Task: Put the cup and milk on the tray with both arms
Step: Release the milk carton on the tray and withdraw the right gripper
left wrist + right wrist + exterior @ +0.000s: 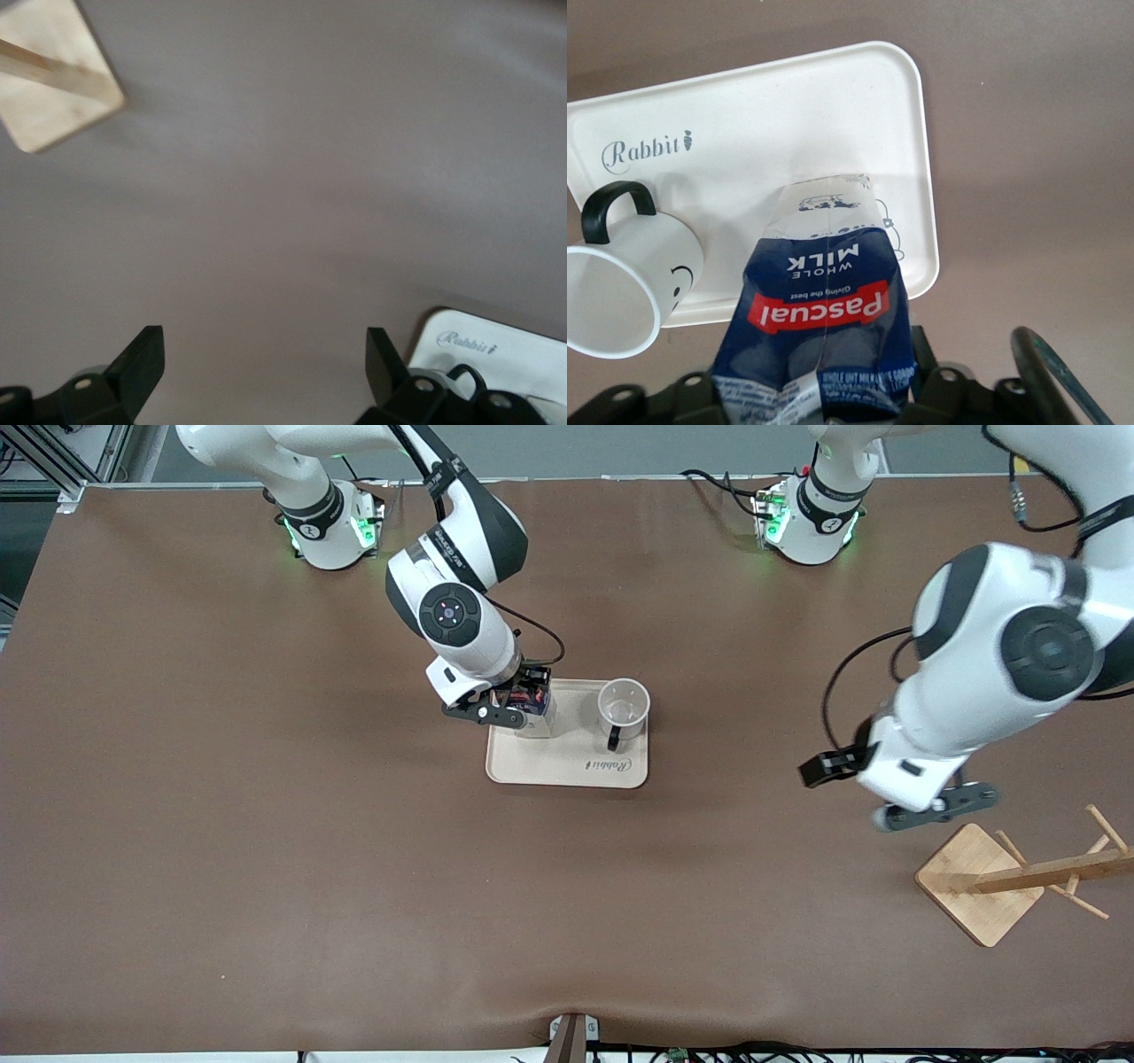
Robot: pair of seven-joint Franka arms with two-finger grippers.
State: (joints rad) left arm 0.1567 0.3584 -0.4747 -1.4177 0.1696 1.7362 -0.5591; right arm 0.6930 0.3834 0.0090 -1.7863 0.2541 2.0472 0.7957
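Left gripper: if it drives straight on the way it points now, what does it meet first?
Probably just the bare brown table. The open left gripper faces mat only; the tray and wooden rack base sit off-line.

My front camera sits high, facing the arms' bases, and takes in the whole table (266,886). My right wrist camera looks down, close on the tray (788,115). My left wrist camera looks down from higher, catching a tray (496,345) corner; all three views share the tray (567,766).
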